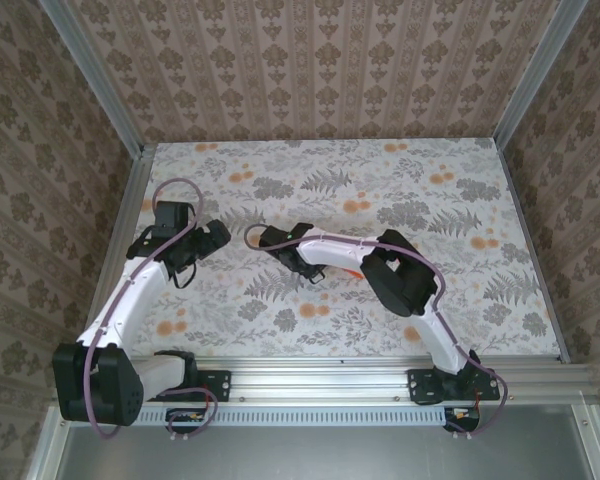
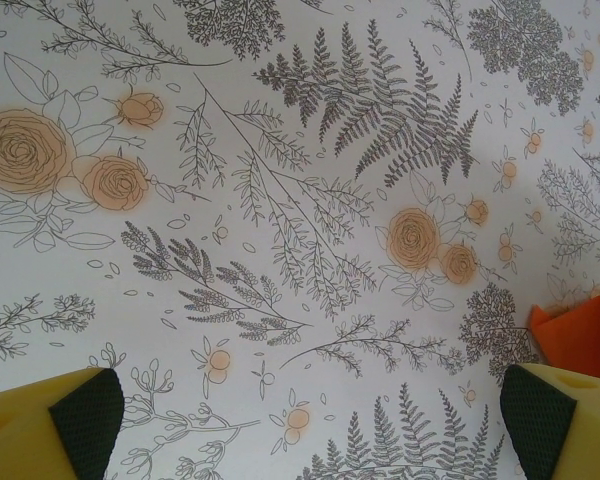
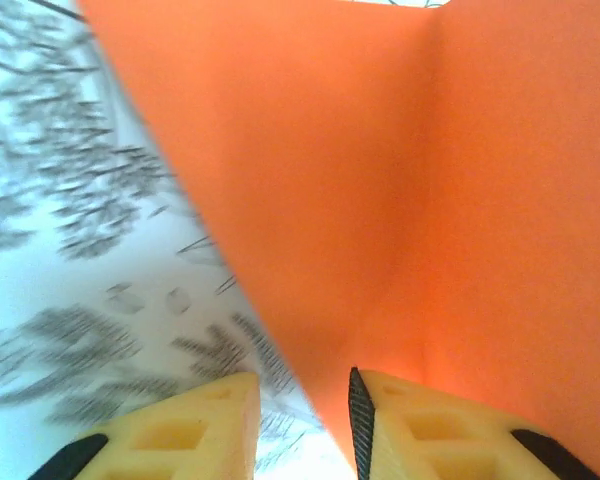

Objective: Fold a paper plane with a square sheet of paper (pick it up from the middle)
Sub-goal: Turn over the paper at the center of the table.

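Floral tabletop (image 1: 450, 215) under both arms, patterned walls (image 1: 310, 70) around. Orange sheet of paper (image 3: 410, 200) at mid-tabletop, largely covered by the right arm (image 1: 405, 280) from above. Folded, crease running straight away from the right hand (image 3: 305, 405); long axis hidden. Right hand released: fingers parted, paper against one inner pad. Left hand (image 2: 310, 415) released wide, paper corner beside its right finger.

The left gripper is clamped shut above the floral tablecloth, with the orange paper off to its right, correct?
Not quite. The left wrist view shows the left gripper open, jaws wide apart. It is above the floral tablecloth, with the orange paper off to its right.
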